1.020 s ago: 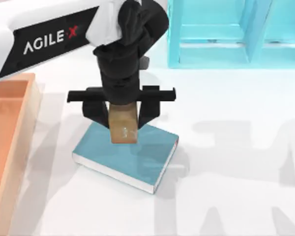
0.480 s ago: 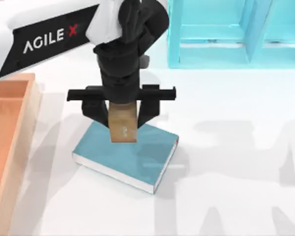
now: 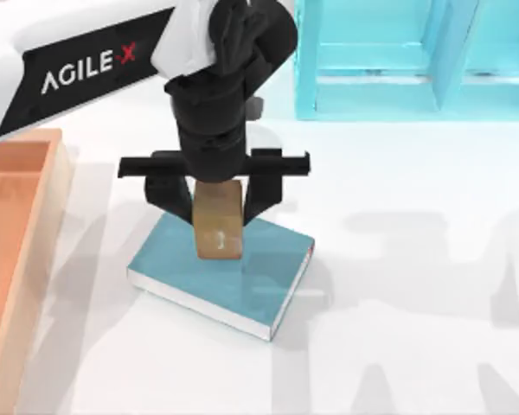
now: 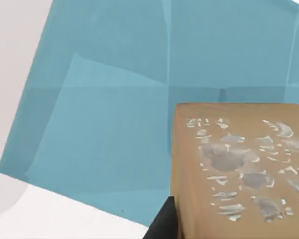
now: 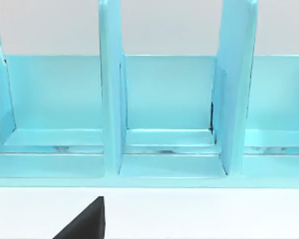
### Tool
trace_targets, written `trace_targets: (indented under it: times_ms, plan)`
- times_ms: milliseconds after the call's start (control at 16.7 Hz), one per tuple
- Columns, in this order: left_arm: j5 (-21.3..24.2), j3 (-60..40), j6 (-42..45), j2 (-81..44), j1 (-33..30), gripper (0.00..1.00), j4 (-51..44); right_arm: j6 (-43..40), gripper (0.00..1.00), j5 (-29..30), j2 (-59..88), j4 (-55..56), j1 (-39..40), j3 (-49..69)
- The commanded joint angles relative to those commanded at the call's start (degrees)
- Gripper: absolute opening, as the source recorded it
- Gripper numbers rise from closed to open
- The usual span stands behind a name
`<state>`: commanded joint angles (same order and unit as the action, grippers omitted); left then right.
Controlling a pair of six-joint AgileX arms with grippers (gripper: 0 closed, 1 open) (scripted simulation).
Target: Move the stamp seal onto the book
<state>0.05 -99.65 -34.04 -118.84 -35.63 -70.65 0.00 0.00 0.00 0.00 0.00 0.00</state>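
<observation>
The tan-brown stamp seal (image 3: 218,235) stands upright between the two black fingers of my left gripper (image 3: 216,214), which is shut on it. It sits over the far half of the teal-blue book (image 3: 242,285), which lies flat on the white table with its white page edges toward the front. I cannot tell whether the seal's base touches the cover. In the left wrist view the stamp seal (image 4: 239,169) shows a face with pale flecks, with the book cover (image 4: 99,129) close behind it. A dark part of my right gripper (image 5: 84,224) faces the shelf unit.
A light turquoise shelf unit (image 3: 398,60) with open compartments stands at the back right, and it appears again as shelf unit (image 5: 164,109) in the right wrist view. An orange wooden tray (image 3: 17,242) runs along the left edge. Bare white table lies right of the book.
The stamp seal and the left gripper have sunk slightly toward the book cover. The book and everything else have stayed put.
</observation>
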Motion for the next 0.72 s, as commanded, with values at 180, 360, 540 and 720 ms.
trace_targets:
  times_ms: [180,360,540,720]
  plan:
    - [0.0,0.0,0.0,0.0,0.0,0.90,0.0,0.0,1.00,0.0,0.0,0.0,0.0,0.0]
    - [0.0,0.0,0.0,0.0,0.0,1.00,0.0,0.0,1.00,0.0,0.0,0.0,0.0,0.0]
    - [0.0,0.0,0.0,0.0,0.0,1.00,0.0,0.0,1.00,0.0,0.0,0.0,0.0,0.0]
    - [0.0,0.0,0.0,0.0,0.0,1.00,0.0,0.0,1.00,0.0,0.0,0.0,0.0,0.0]
